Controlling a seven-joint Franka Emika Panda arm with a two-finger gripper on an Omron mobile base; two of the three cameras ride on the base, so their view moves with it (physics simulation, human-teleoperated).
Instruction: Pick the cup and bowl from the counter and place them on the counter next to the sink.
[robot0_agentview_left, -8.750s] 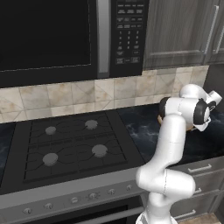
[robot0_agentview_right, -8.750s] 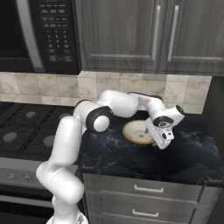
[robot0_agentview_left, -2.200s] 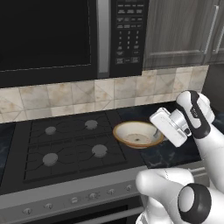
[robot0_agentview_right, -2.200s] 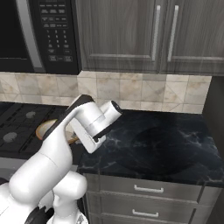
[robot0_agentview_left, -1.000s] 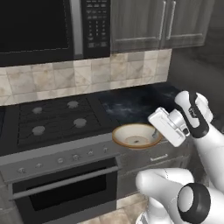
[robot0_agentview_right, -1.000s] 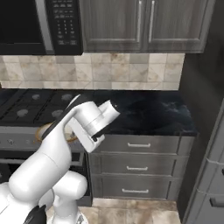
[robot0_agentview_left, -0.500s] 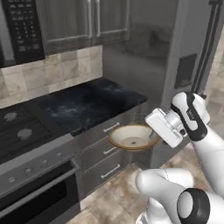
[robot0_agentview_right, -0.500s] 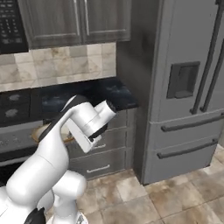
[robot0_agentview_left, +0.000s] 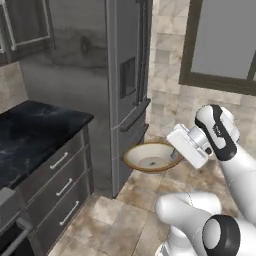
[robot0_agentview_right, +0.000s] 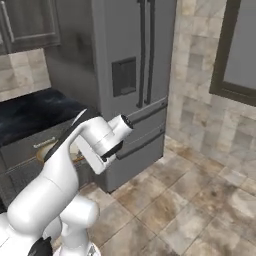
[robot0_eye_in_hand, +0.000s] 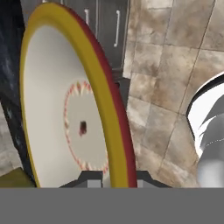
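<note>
Pinching the rim of the shallow cream-tan bowl (robot0_agentview_left: 148, 156) with its fingers (robot0_eye_in_hand: 89, 178), the white arm carries it level above the tiled floor (robot0_agentview_left: 125, 215) beside the grey refrigerator (robot0_agentview_right: 132, 75); steady transport should prevent slipping en route to the sink.

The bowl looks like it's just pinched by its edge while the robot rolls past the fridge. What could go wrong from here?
1. The end effector grips the bowl only at its rim, so a jolt while driving could let it slip and drop onto the tiled floor.
2. The bowl hangs out in front of the arm, close to the fridge, and might clip it on a turn.
3. The counter edge lies nearby too, another thing to bump.
</note>
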